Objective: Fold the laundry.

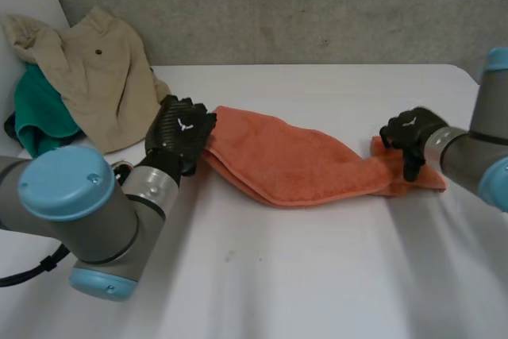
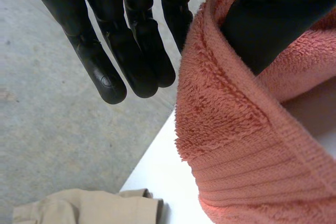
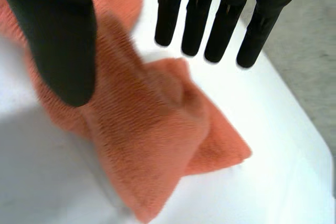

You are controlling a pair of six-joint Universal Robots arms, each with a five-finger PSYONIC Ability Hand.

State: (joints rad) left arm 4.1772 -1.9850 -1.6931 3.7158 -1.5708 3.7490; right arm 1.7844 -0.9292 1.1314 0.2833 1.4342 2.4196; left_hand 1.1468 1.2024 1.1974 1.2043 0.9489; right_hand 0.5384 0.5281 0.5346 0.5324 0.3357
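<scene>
From the head view, a long orange terry-cloth towel (image 1: 294, 166) lies bunched lengthwise across the middle of the white table (image 1: 317, 283). The left hand (image 1: 181, 131) is at one end of it and the right hand (image 1: 409, 134) at the other. At the table's far corner, beside the left arm, a crumpled beige cotton garment (image 1: 99, 77) lies partly over a green cloth (image 1: 40, 113). In the left wrist view, the left hand's fingers (image 2: 131, 40) are straight and close side by side, the one nearest the thumb reaching behind the towel's edge. The thumb (image 2: 273, 19) stands well apart from them, and the towel's thick folded rim curves round it. Beyond the fingertips are the table edge, the grey wall (image 2: 52, 129) and a bit of the beige garment (image 2: 89, 208). In the right wrist view, the right hand's fingers (image 3: 226, 24) are straight and slightly spread over bare table (image 3: 262, 192) just past the towel's end. The thumb (image 3: 58, 40) stands apart over the towel (image 3: 147, 129), whose folded corner lies flat under the palm. Whether the thumb touches the cloth cannot be told.
</scene>
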